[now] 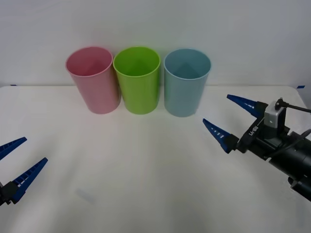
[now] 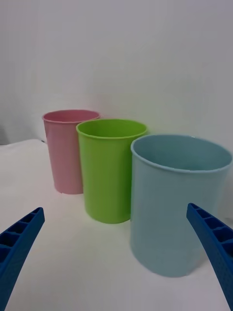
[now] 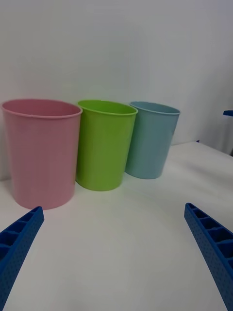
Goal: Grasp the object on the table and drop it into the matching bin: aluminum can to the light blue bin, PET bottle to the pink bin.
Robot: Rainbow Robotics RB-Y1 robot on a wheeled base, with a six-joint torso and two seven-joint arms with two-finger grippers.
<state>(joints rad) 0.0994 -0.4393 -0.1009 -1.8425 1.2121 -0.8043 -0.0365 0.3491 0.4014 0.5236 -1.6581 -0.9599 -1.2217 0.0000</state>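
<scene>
My stock, front view: pink bin at 11 o'clock, lime green bin at 12, light blue bin at 1, all upright in a row at the far edge of the white table. Right gripper at 3 o'clock, just beside the light blue bin, fingers spread, nothing held. Left gripper at 8 o'clock, fingers spread, nothing held. I cannot locate the can

Left arm cut by frame edge
</scene>
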